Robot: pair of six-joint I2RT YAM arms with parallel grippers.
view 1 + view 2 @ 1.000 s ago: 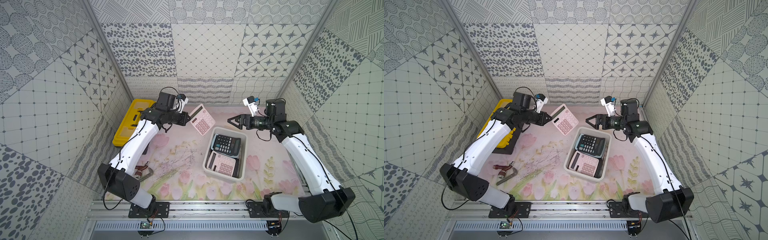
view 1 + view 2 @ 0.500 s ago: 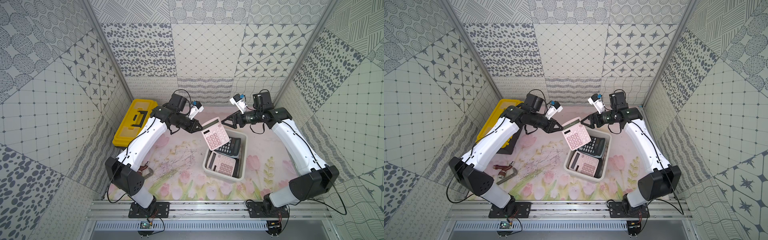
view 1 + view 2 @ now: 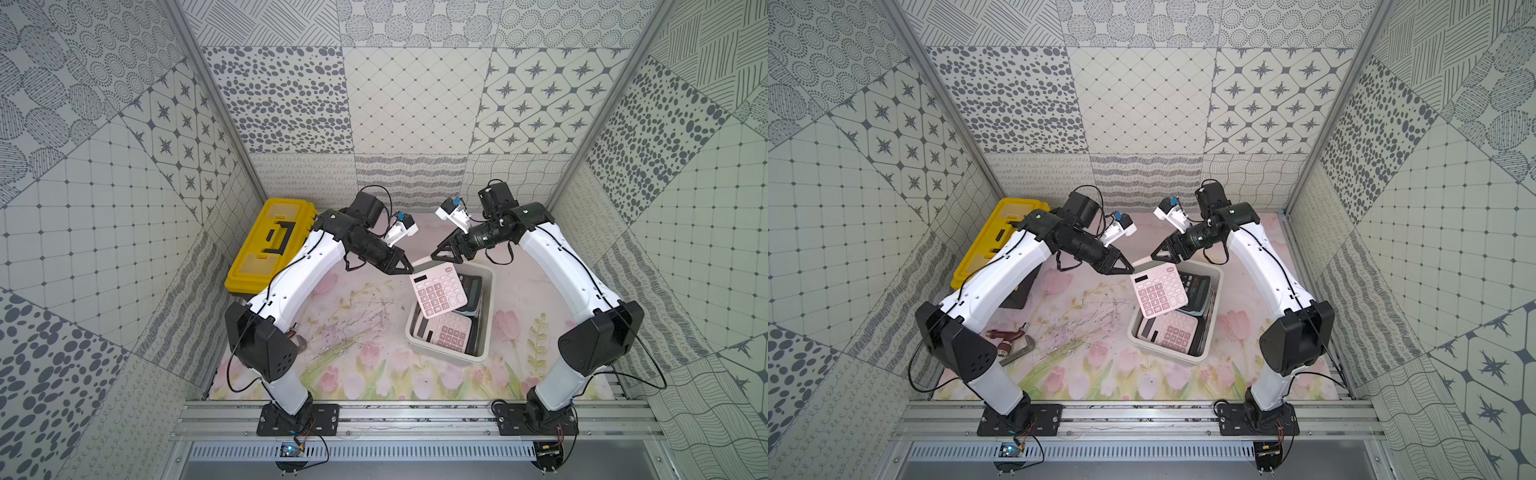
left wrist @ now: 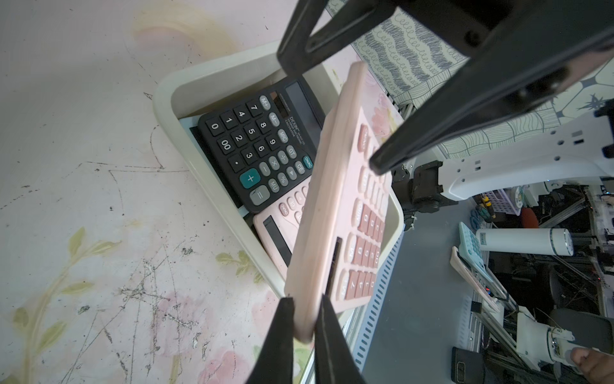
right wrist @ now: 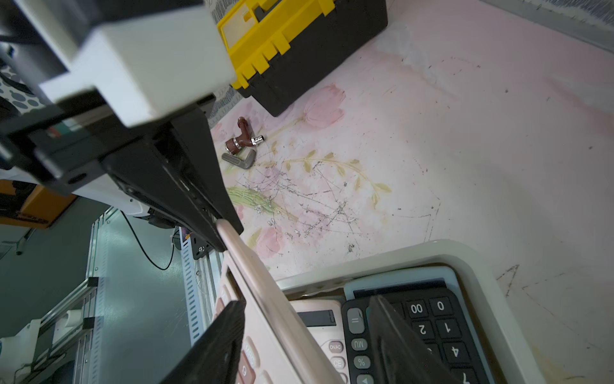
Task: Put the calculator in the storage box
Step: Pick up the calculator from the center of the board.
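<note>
My left pincer pinches the pink calculator by one corner, tilted above the storage box. My right pincer straddles another edge, spread, seemingly not gripping. I'd judge it light, stiff and slick, best held by its edges.

The tilted pink calculator covers most of the black calculator — the left arm nearly hides the tool.

The calculator looks matt pink plastic, the storage box smooth white plastic, the mat scuffed.
</note>
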